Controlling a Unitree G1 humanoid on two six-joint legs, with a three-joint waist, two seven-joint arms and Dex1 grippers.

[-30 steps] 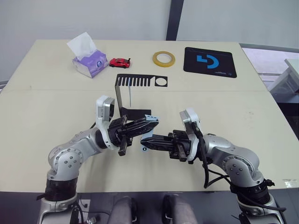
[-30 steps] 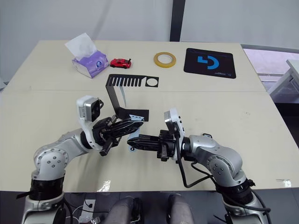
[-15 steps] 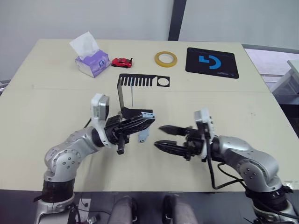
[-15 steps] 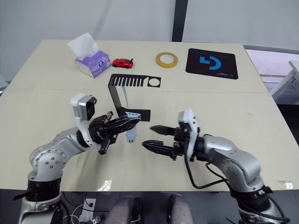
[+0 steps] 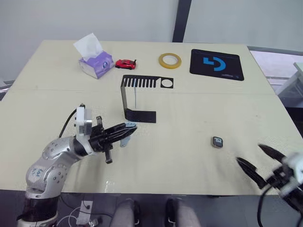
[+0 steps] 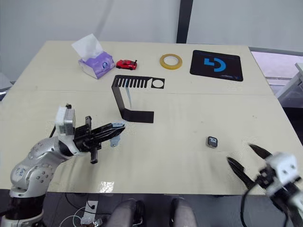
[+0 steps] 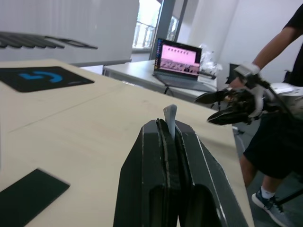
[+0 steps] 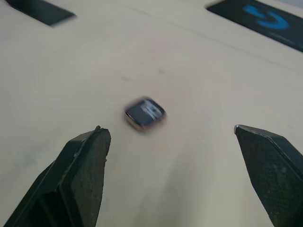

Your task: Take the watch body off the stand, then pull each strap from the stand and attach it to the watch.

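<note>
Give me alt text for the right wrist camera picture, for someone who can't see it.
The watch body, a small rounded-square case with a black screen, lies alone on the pale table, apart from both fingers of the open right gripper that frame it. A corner of the black mat with a blue logo lies beyond.

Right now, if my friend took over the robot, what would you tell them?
Left tool: shut on one strap.
Right tool: open, holding nothing, near the table's front right edge.
The watch body is off the stand and lies loose on the table, unattached, in front of the right tool.
A second strap looks to hang from the stand's top plate.
Left to do: pick the watch up, fit the held strap, then pull and fit the other.
</note>
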